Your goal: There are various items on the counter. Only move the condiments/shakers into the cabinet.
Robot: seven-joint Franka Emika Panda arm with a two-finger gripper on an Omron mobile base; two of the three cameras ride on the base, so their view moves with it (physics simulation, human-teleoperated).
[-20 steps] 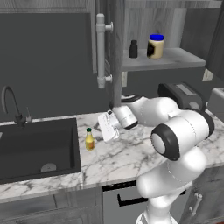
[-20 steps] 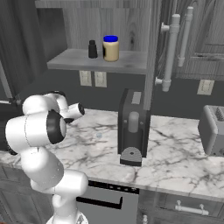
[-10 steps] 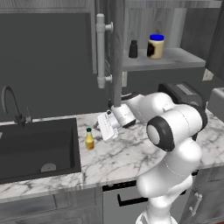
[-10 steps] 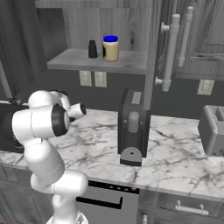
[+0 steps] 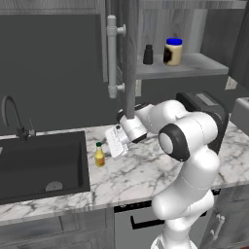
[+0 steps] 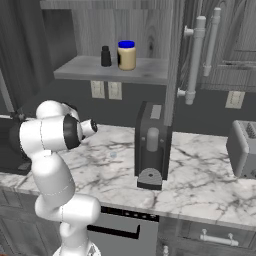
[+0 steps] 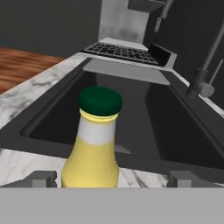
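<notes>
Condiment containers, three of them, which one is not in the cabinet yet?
The yellow bottle with the green cap, standing on the counter beside the sink.

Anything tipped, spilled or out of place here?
Nothing stands out. The small yellow green-capped bottle stands upright on the white marble counter; the blue-lidded jar and small black shaker stand upright on the cabinet shelf.
</notes>
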